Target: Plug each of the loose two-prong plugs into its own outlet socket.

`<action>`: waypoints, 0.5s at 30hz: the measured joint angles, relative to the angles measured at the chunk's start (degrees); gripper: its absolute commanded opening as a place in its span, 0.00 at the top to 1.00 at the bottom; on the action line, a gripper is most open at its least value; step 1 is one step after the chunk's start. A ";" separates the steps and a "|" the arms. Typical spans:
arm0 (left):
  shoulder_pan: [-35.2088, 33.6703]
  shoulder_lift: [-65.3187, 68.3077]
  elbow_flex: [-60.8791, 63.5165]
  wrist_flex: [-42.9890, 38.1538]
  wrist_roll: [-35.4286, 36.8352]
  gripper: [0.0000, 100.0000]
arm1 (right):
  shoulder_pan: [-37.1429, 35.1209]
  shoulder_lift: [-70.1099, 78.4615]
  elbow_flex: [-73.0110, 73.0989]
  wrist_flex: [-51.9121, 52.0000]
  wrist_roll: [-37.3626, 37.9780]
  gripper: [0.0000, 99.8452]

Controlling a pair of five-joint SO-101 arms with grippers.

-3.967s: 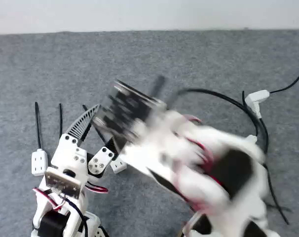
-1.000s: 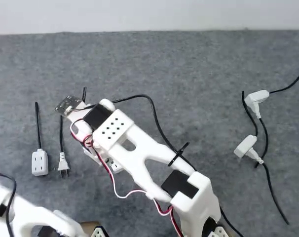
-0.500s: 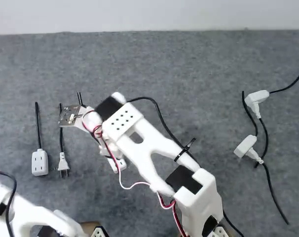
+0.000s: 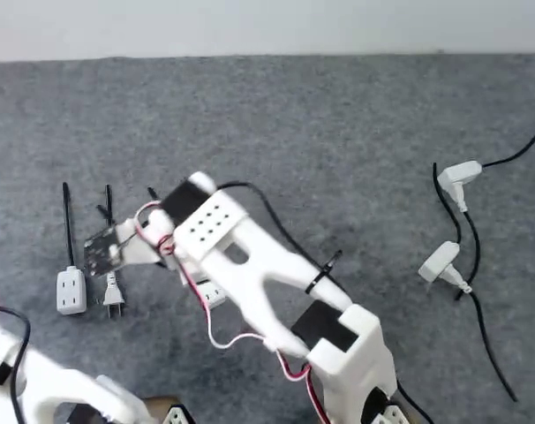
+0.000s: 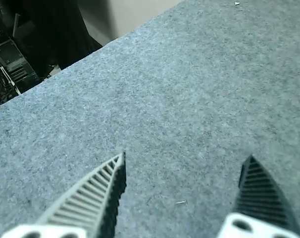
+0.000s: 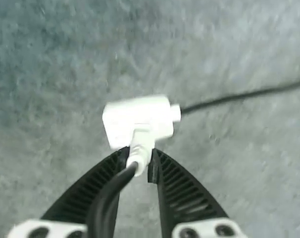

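A white two-prong plug lies on the grey carpet, its black cord running to the far side. Just left of it sits a white outlet socket. My right gripper hangs over a second socket. From the right wrist its fingers are shut on another plug, which lines up in front of that socket; contact between plug and socket cannot be told. The second socket peeks from under the right arm. My left gripper is open over bare carpet.
Two more white plugs with looping black cords lie at the far right. The left arm sits folded in the near left corner. The carpet's far edge is bare.
The right gripper has come down over the second socket. The plug and sockets have stayed put. Four seconds ago the left arm stood beside the sockets; it has since pulled back.
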 measured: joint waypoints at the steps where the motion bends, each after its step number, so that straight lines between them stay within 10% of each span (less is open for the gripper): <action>1: 0.00 0.00 0.00 0.00 0.00 0.65 | -0.53 0.00 0.00 -0.26 0.00 0.99; 15: 0.00 0.00 0.00 0.00 0.00 0.65 | -2.81 4.48 0.00 2.11 0.44 0.99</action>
